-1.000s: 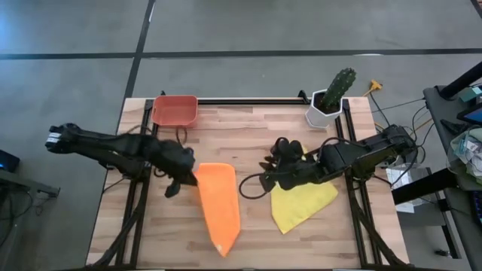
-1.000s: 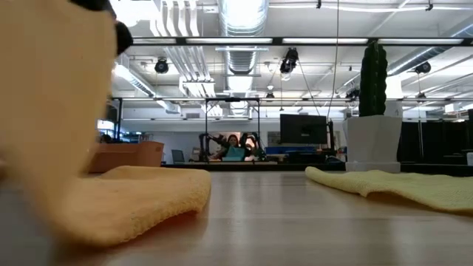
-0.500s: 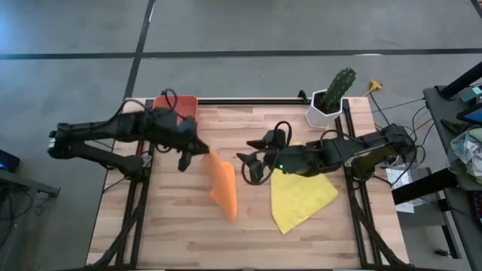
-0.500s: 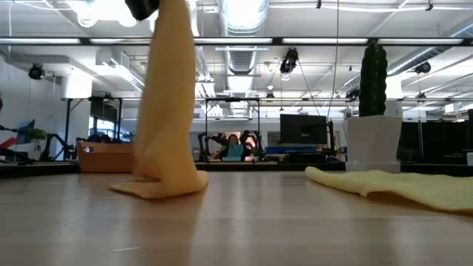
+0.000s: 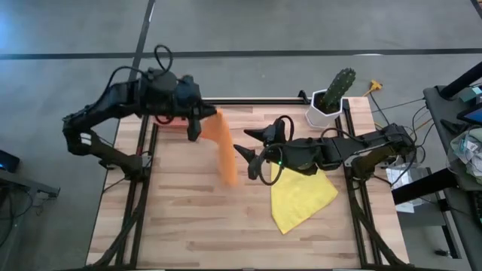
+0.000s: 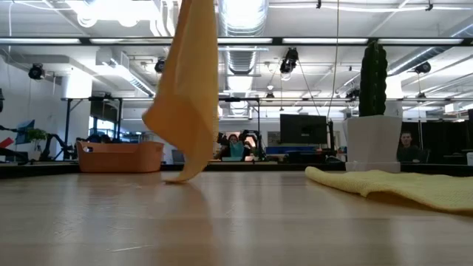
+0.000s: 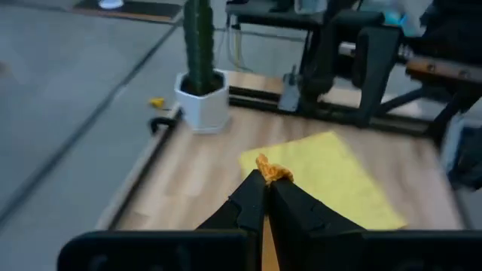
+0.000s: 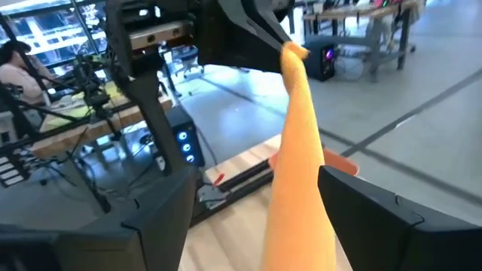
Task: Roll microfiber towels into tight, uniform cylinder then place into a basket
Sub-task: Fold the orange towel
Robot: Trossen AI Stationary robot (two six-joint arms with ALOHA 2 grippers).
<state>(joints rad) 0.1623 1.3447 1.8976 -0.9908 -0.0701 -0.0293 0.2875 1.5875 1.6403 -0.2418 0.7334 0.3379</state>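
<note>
**Hanging orange towel, left arm raised over the far left of the table**

No legible brand, label or writing on any object in view.

Left arm: reaches in from the table's left side, elbow bent high, wrist above the far left corner. Left gripper (image 5: 202, 120) has its fingers pressed together on a top corner of the orange towel (image 5: 224, 149); the left wrist view shows a small orange tuft pinched between the two dark fingertips (image 7: 260, 197). The towel hangs down from that pinch as a long narrow drape. In the low view its lowest tip (image 6: 185, 176) touches or nearly touches the table (image 5: 188, 226); I cannot tell which.

Right arm: stretched across from the table's right side, held high and roughly level, pointing toward the hanging towel. Right gripper (image 5: 252, 154) has its fingers spread wide apart and holds nothing. In the right wrist view the orange drape hangs between the two fingers; contact cannot be judged.

Yellow towel (image 5: 301, 197): lies flat on the right half of the table, partly beneath the right arm.

Basket (image 5: 172, 119): far left corner of the table, mostly hidden under the left gripper from above; seen in the low view behind the towel (image 6: 118, 157).

White pot with cactus (image 5: 331, 98): far right corner, upright.
</note>
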